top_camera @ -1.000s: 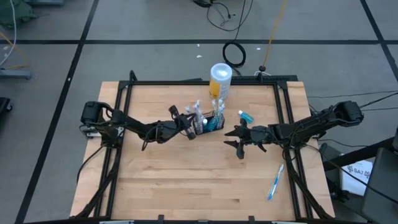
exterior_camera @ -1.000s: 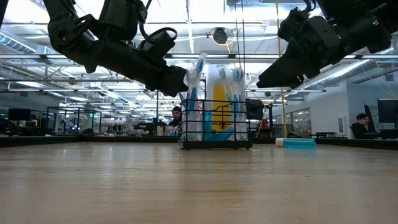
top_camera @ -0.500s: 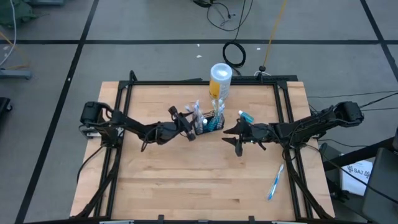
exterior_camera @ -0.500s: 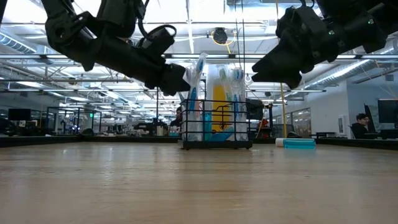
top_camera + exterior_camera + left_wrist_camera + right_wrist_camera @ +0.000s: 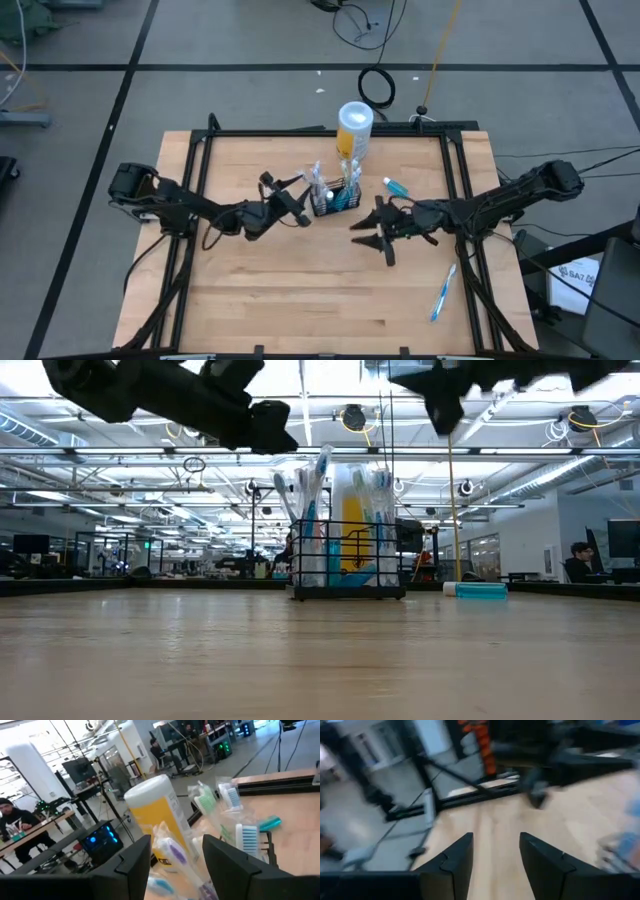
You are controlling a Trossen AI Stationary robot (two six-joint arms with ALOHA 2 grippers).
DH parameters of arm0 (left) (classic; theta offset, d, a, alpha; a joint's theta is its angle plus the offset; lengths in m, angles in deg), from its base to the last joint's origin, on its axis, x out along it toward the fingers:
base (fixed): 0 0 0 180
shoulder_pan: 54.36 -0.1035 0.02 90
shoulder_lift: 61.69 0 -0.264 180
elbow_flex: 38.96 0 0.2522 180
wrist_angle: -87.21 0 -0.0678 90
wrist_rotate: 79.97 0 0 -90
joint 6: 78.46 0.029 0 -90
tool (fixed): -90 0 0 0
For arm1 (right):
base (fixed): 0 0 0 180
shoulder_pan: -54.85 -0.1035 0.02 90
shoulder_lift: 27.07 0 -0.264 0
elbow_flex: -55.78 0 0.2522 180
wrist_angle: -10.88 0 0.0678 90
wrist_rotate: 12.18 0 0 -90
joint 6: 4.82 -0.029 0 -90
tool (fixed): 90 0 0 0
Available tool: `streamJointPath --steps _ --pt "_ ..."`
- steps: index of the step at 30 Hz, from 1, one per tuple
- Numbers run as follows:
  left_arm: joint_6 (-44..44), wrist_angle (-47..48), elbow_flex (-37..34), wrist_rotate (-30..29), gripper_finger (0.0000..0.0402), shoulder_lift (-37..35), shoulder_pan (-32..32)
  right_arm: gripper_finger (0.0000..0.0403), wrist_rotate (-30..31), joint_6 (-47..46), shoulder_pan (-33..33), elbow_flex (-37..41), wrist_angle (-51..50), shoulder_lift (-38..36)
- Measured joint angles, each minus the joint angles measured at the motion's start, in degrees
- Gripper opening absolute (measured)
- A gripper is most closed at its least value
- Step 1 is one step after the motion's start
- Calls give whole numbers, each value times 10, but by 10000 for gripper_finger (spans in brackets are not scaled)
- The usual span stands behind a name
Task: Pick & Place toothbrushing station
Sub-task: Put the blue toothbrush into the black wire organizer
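The toothbrushing station, a small black wire basket (image 5: 340,199) (image 5: 346,559), stands on the table just near the white-and-yellow canister (image 5: 354,130) (image 5: 155,815). Several wrapped toothbrushes (image 5: 322,510) (image 5: 235,800) stand in it, heads up, leaning on its walls. My left gripper (image 5: 292,204) (image 5: 177,845) hovers open just to the basket's left, above the table, fingers pointing at the brushes without touching them. My right gripper (image 5: 370,232) (image 5: 495,842) hangs open to the basket's right and nearer, above bare wood, with nothing between its fingers.
A teal tube (image 5: 396,187) (image 5: 480,590) lies right of the basket. A blue toothbrush (image 5: 443,292) lies near the table's right edge. A black frame (image 5: 330,133) rims the table. Bare wood spreads over the near half.
My left gripper has opened and let go of a wrapped toothbrush, which now stands in the basket; it has drawn back toward the table's left edge and risen. My right gripper has risen, turned, and shifted slightly toward the near edge.
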Motion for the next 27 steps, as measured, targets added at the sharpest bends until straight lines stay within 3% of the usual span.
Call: streamJointPath --steps 4,7,11,16,19,22,27 --pt "0 -2 0 -4 186 -15 10 134 13 8 -40 -95 -142 31" --pt "2 3 0 -3 186 -18 15 131 11 -54 -67 -151 -258 68" --pt "-13 11 0 -3 186 -18 17 130 0 -249 -109 -170 -396 97" --pt "-34 12 0 -3 186 -18 16 130 -98 -550 -162 -159 -588 99" --pt "-35 13 0 -3 186 -18 16 130 -146 -676 -202 -155 -685 98" --pt "-35 16 0 -3 186 -18 17 130 -186 -791 -240 -146 -742 98" --pt "-35 15 0 -3 186 -18 16 130 -216 -939 -297 -120 -748 98"
